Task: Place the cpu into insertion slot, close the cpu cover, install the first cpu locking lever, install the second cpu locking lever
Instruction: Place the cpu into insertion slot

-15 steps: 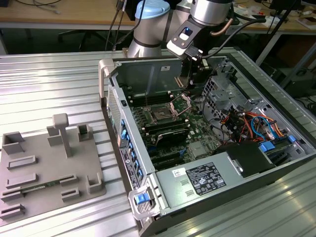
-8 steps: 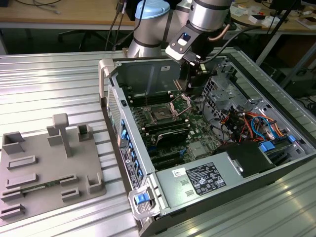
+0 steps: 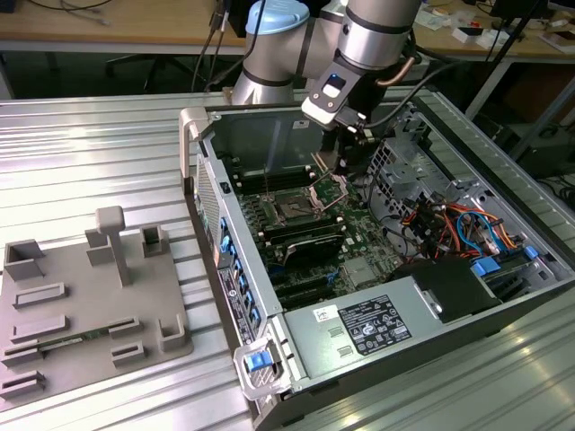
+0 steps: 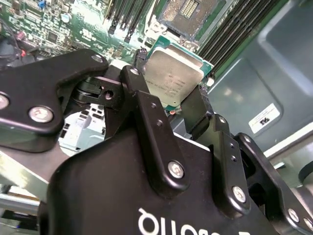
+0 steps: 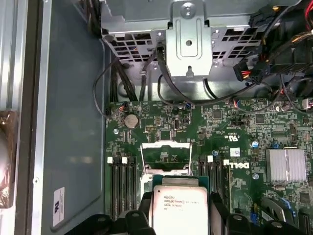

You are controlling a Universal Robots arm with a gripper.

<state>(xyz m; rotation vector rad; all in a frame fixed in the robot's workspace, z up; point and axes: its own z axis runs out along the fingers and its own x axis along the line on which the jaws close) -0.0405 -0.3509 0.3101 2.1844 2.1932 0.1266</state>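
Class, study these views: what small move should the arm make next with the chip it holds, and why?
Probably a short sideways shift to bring the cpu squarely over the insertion slot before any lowering. The gripper is shut on the cpu above the board, and in the second wrist view the open slot appears beyond the chip's edge, not under it.
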